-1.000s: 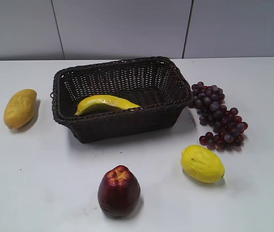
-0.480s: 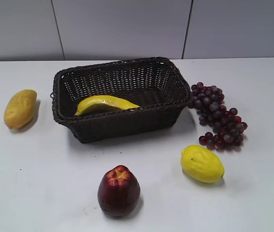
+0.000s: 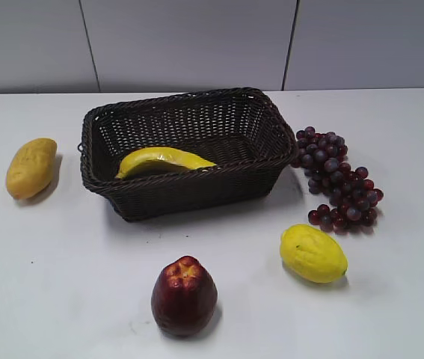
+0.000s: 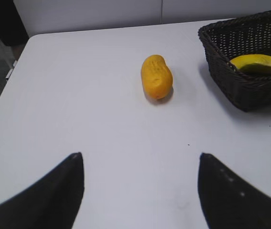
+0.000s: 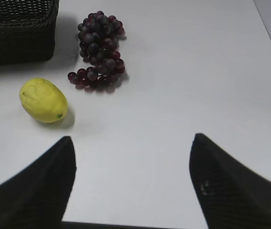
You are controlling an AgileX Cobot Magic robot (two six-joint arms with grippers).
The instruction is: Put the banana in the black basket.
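The yellow banana [image 3: 164, 160] lies inside the black basket [image 3: 189, 196], against its front wall; it also shows in the left wrist view [image 4: 262, 63] inside the basket [image 4: 231, 67]. The basket's corner shows in the right wrist view [image 5: 20, 38]. My left gripper [image 4: 140, 160] is open and empty over bare table, well to the left of the basket. My right gripper [image 5: 131, 143] is open and empty over bare table, near the front right edge. Neither gripper shows in the exterior view.
An orange-yellow mango-like fruit [image 3: 31, 167] lies left of the basket. Dark purple grapes [image 3: 337, 179] lie to its right. A yellow lemon-like fruit [image 3: 312, 253] and a dark red fruit [image 3: 184, 295] sit in front.
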